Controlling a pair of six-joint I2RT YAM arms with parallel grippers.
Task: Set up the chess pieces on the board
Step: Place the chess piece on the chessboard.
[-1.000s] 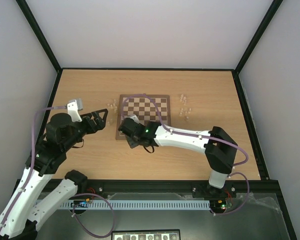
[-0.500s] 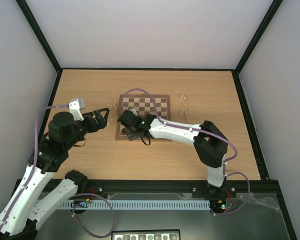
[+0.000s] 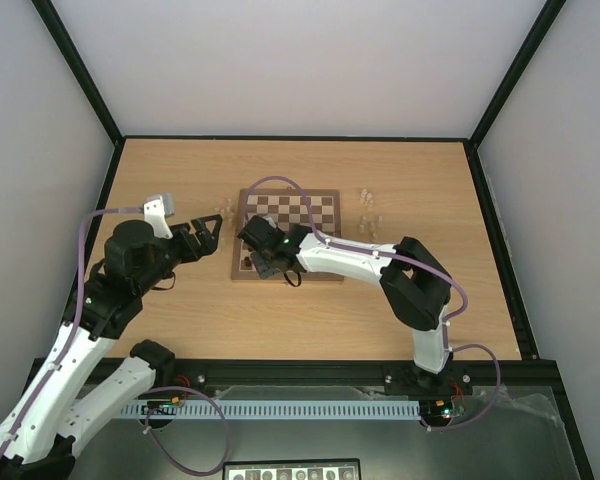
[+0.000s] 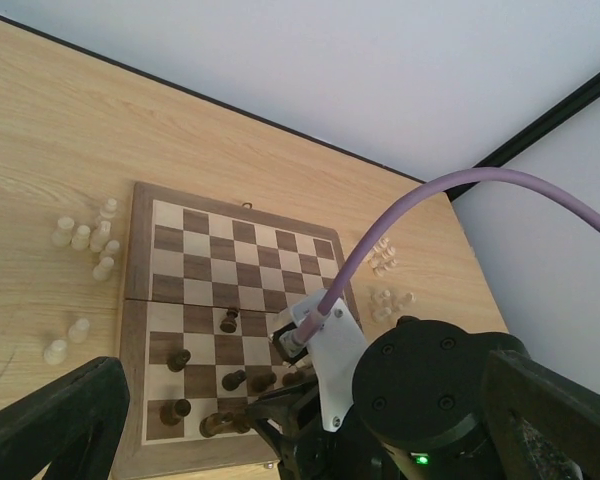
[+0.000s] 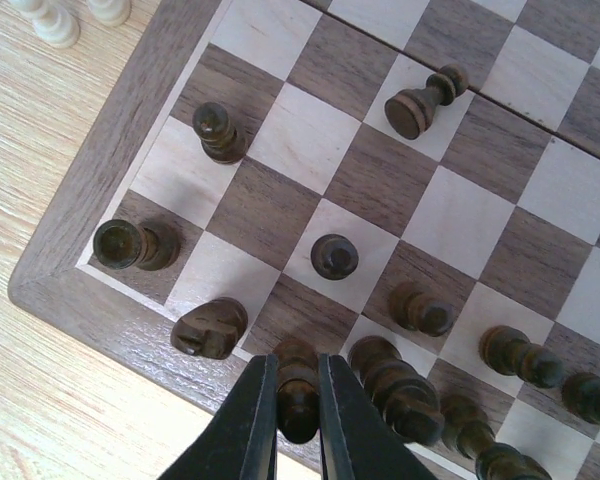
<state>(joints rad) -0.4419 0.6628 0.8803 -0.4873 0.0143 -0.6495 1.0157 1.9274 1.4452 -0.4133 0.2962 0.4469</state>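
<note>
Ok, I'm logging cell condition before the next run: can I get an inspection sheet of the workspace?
Surface: light wood tabletop.
Job's things: board mid-table; dark pieces on its near rows; pale pieces off it, both sides.
Clutter: nothing seen.
Grippers: left tool open, left of the board; right tool shut on a dark piece at the board's near edge.
Cables: purple cable arches over the board.
Surroundings: white walls, black frame.

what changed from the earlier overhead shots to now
The right arm swung in leftward, carrying the right gripper slightly farther over the near-left corner of the checked wooden chessboard, still shut on a dark brown wooden chess piece. Nothing was let go. The open left gripper hardly moved; the board and the pale cream wooden pieces stayed put.
</note>
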